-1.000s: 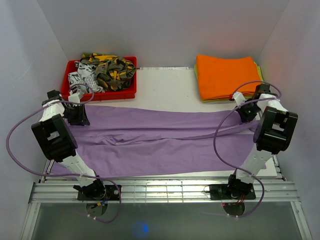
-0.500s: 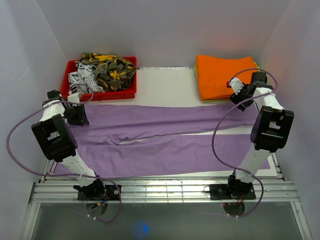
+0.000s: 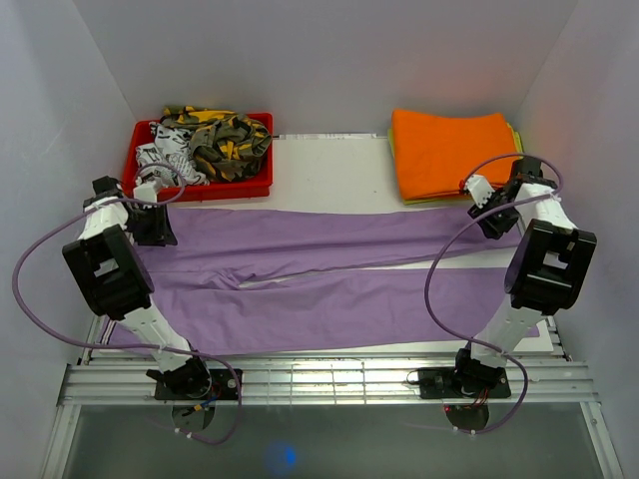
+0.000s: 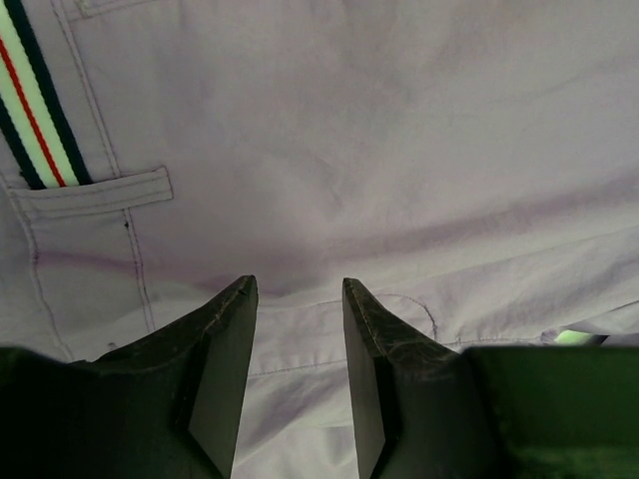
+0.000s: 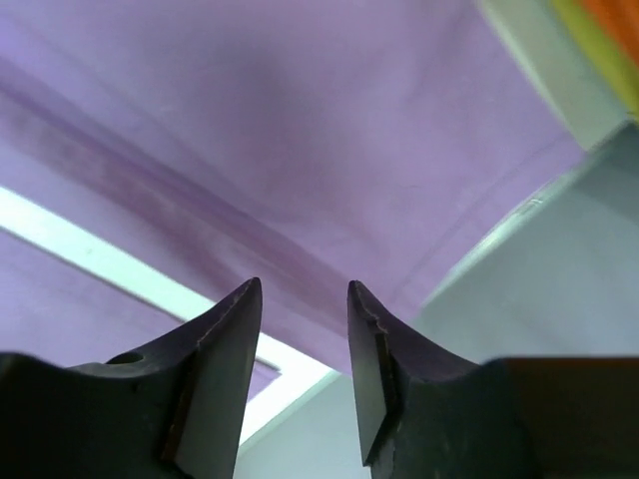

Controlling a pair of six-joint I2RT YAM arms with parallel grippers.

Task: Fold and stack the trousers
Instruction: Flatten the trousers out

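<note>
The lilac trousers [image 3: 329, 299] lie spread flat across the table, both legs running left to right with a thin strip of white table between them. My left gripper [image 3: 160, 226] hovers over the waist end at the left. In the left wrist view it [image 4: 298, 284] is open, with nothing between its fingers, above the fabric [image 4: 399, 130] near a pocket welt [image 4: 95, 193] and a striped band [image 4: 35, 100]. My right gripper [image 3: 495, 222] hangs over the far leg's right end. In the right wrist view it [image 5: 305, 286] is open and empty above the cloth [image 5: 300, 120].
A red bin [image 3: 225, 190] with camouflage and black-and-white garments sits at the back left. A folded orange cloth [image 3: 449, 150] on yellow-green cloths lies at the back right, close behind my right gripper. White walls enclose three sides; a metal rail [image 3: 329, 379] runs along the near edge.
My right gripper opened and let go of the far leg's end, which now lies flat and straight. That arm swung toward the orange cloth, then came back. The left arm barely moved.
</note>
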